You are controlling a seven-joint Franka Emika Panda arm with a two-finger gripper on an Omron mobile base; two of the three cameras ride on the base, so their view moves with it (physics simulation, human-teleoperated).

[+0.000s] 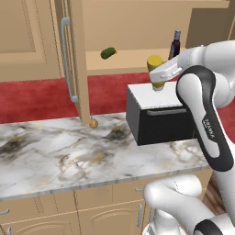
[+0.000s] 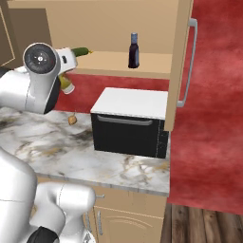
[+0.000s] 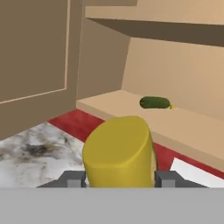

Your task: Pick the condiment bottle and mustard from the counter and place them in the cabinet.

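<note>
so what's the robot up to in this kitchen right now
The gripper holds the mustard in the air above the microwave, near the open cabinet. The condiment bottle already stands on the cabinet shelf, with a small green pickle lying further along it.

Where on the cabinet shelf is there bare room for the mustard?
The shelf is bare between the green pickle and the condiment bottle, and right of the bottle toward the open door. The gripper holds the mustard just outside, above the microwave.
</note>
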